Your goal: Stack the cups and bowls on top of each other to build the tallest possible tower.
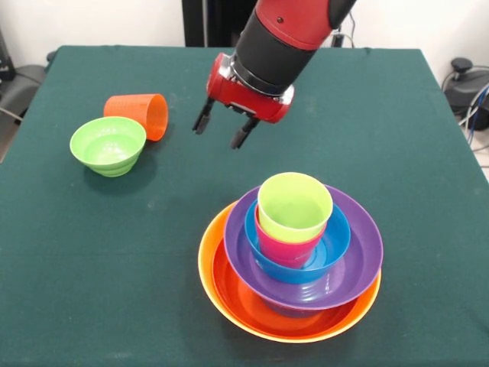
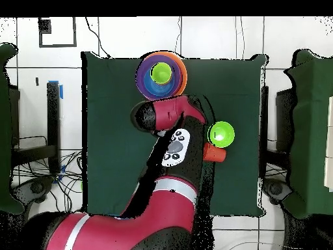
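Hangs above the bench on a red and black arm (image 1: 286,38), hand (image 1: 223,128) angled downward, two dark fingers (image 1: 202,119) spread apart, gripping nothing.

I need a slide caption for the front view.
Open gripper hovers between tower and tipped orange cup beside green bowl.

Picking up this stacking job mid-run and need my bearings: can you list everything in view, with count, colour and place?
Tower: one, near side of the table in the front view. From the bottom: yellow-orange bowl, red-orange bowl, purple bowl, blue bowl, pinkish red cup, lime green cup on top.
Small green bowl: one, upright, left side of the front view.
Orange cup: one, on its side, just behind the green bowl.
Table: one, dark green cloth.
Gripper: one, red and black, open, empty, above the table between the loose pieces and the tower.
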